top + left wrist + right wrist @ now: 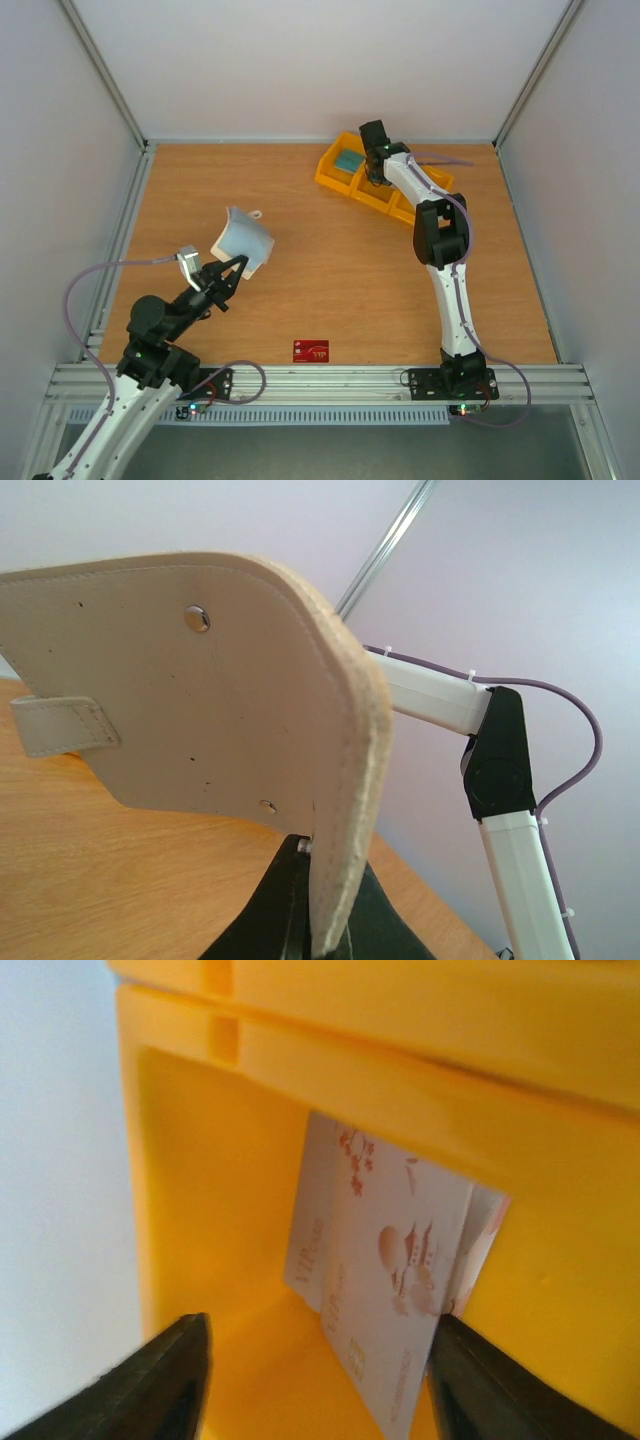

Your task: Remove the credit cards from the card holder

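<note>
Cards (390, 1280) between right claw (318, 1365) (seemingly loose).

Left arm (160, 320): folded low over its base, forearm reaching forward and to the right, cable looped off its left side. Left gripper (236, 265): tilted upward, jaws clamped tight on the lower edge of the holder (243, 240). Right arm (455, 300): long link rises steeply from base, elbow bent, forearm stretched far and to the left. Right gripper (320, 1390): pointing down, its 2 fingers (170, 1385) standing apart.
</note>
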Action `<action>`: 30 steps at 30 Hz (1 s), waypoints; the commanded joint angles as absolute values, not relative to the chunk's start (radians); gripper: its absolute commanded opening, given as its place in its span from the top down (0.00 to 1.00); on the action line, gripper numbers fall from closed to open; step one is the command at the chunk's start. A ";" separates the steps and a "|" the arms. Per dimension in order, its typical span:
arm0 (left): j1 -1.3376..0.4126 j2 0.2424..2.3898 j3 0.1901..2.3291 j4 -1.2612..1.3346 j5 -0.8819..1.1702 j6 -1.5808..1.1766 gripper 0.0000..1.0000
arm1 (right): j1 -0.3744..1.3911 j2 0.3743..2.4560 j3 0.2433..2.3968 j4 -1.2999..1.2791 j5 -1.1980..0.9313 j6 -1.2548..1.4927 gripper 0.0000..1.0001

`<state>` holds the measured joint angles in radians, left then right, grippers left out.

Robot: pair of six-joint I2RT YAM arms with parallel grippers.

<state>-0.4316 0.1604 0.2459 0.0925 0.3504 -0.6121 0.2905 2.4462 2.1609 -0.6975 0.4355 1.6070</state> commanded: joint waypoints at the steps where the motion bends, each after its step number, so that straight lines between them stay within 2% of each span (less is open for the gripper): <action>1: -0.426 0.139 0.236 0.132 0.336 -0.589 1.00 | 0.283 2.465 2.215 -0.684 0.430 1.639 0.27; 3: -0.426 0.137 0.236 0.131 0.335 -0.588 1.00 | 0.280 2.467 2.224 -0.691 0.422 1.640 0.04; 4: -0.426 0.136 0.236 0.131 0.335 -0.588 1.00 | 0.277 2.465 2.223 -0.692 0.413 1.642 0.02; 12: -0.426 0.127 0.236 0.131 0.339 -0.587 1.00 | 0.270 2.433 2.220 -0.674 0.398 1.597 0.02; 18: -0.426 0.124 0.236 0.133 0.344 -0.577 1.00 | 0.271 2.318 2.160 -0.594 0.430 1.405 0.02; 25: -0.426 0.131 0.242 0.161 0.388 -0.539 1.00 | 0.307 2.028 1.887 -0.250 0.351 0.824 0.01; 28: -0.426 0.204 0.262 0.237 0.488 -0.504 1.00 | 0.318 1.886 1.694 0.053 0.120 0.523 0.01; 30: -0.426 0.259 0.284 0.293 0.564 -0.495 1.00 | 0.328 1.794 1.636 0.106 -0.080 0.323 0.01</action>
